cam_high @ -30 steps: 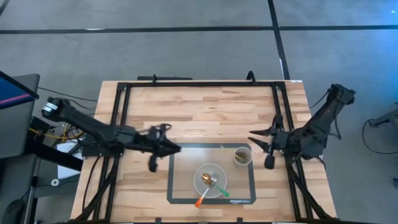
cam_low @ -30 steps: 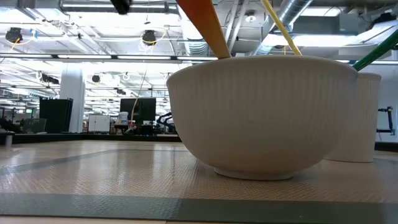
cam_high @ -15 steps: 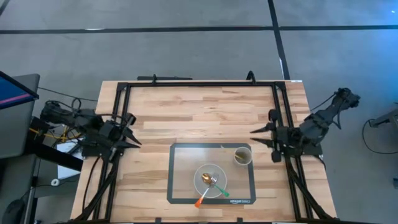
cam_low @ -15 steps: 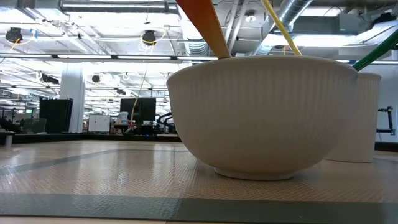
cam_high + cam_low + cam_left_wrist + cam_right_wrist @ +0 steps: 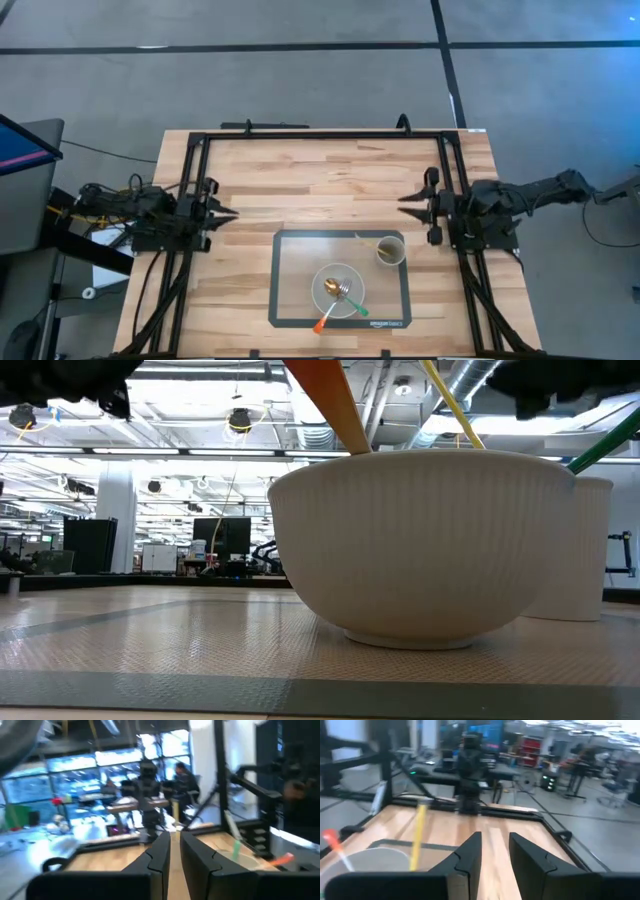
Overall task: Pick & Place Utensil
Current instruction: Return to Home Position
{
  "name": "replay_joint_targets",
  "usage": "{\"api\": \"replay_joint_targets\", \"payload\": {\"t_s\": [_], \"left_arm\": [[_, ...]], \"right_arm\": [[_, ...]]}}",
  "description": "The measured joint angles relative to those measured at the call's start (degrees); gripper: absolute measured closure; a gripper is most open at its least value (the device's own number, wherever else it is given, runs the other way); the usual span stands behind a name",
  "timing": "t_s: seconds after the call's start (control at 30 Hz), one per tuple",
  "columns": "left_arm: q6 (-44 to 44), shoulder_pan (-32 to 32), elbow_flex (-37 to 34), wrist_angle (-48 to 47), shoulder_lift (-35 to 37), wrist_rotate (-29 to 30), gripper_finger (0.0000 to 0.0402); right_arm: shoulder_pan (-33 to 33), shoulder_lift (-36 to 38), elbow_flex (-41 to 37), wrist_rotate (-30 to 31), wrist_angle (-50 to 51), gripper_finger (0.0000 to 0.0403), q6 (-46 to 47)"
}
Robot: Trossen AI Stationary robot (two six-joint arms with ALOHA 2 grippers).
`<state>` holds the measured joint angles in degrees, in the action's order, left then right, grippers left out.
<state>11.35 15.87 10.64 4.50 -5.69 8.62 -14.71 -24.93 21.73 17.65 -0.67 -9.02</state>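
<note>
While a ribbed round bowl (image 5: 420,550) rests, left gripper (image 5: 232,214) hangs shut and right gripper (image 5: 402,205) hangs slightly open.

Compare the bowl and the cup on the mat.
The bowl is wide; the cup is narrower. The bowl holds an orange-handled utensil and a green-handled spoon; the cup holds a yellow straw. In the high view the bowl sits low-centre on the mat, the cup at its upper right. Both are pale grey and stand upright.
</note>
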Motion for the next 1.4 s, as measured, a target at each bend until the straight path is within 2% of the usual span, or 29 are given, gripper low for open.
{"api": "replay_joint_targets", "payload": {"t_s": [0.13,0.2,0.3,0.5,0.77,0.93,1.07,1.13,1.3,1.4], "left_arm": [[-0.3,-2.6,-2.3,0.2,5.1,-0.4,0.0357],[-1.5,-3.5,-3.9,0.7,5.7,-1.9,0.0357],[-3.4,-4.0,-6.2,0.5,5.2,-4.6,0.0357],[-3.9,-4.1,-10.1,4.6,5.7,-4.3,0.0357],[-3.8,-4.1,-10.3,5.0,5.7,-4.1,0.0357],[-3.8,-4.6,-10.3,5.4,5.7,0.3,0.0357],[-4.5,-6.4,-10.3,5.8,5.7,-5.1,0.0357],[-5.9,-7.2,-10.3,5.8,5.4,-5.9,0.0357],[-10.3,-8.6,-10.3,5.9,3.4,0.7,0.0357],[-13.0,-8.7,-10.3,5.9,2.0,1.4,0.0357]], "right_arm": [[5.8,4.7,-4.6,-6.6,0.1,0.031,1.2],[7.9,7.0,-7.5,-11.3,-0.7,0.031,1.6],[9.9,10.1,-11.2,-14.5,-3.1,0.031,3.0],[12.4,16.6,-16.5,-14.7,-2.9,0.031,3.0],[14.1,23.7,-21.3,-14.9,-0.7,0.031,3.5],[14.1,24.8,-21.3,-15.1,-1.0,0.031,1.7],[14.1,24.8,-21.3,-15.7,-0.4,0.031,2.9],[14.1,24.8,-21.3,-16.2,-0.4,0.031,4.3],[14.1,24.8,-21.3,-16.2,-0.4,0.031,5.5],[14.1,24.8,-21.3,-16.2,-0.5,0.031,5.5]]}}
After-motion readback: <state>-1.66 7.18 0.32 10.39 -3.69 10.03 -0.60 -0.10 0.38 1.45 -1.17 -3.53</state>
